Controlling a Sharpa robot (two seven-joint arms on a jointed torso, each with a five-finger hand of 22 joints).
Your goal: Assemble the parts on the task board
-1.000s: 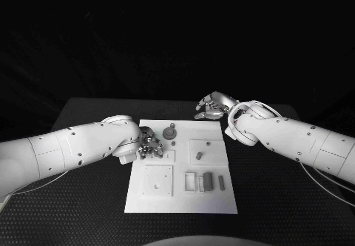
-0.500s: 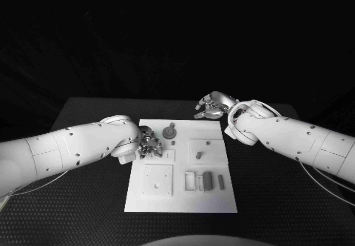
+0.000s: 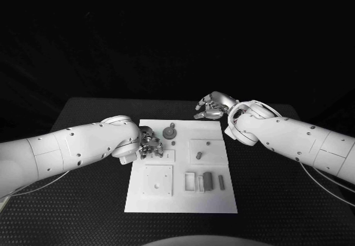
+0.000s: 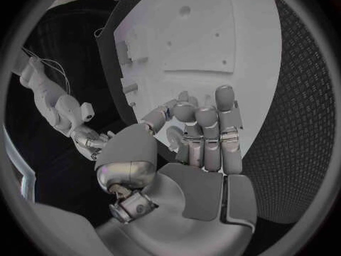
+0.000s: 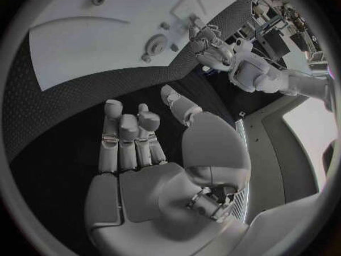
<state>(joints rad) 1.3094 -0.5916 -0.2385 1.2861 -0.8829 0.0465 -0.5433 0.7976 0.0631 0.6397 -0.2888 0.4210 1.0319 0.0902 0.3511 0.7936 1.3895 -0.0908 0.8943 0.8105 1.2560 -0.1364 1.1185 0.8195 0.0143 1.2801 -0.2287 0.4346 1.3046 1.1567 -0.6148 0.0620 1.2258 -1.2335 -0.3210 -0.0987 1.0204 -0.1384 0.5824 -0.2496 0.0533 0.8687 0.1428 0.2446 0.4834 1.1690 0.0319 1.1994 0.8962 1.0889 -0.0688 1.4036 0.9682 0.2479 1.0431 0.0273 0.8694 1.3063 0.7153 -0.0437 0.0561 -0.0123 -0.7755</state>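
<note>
Nearby, grey gear (image 3: 169, 134), black table (image 3: 89, 205)

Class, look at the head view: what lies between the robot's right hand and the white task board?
Only bare black table. The right hand hovers beyond the task board, past its far edge.

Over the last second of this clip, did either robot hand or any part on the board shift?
Nothing visibly changed: the left robot hand is over the white task board's left edge, the right robot hand is open beyond its far edge, and the round grey part lies where it was.
</note>
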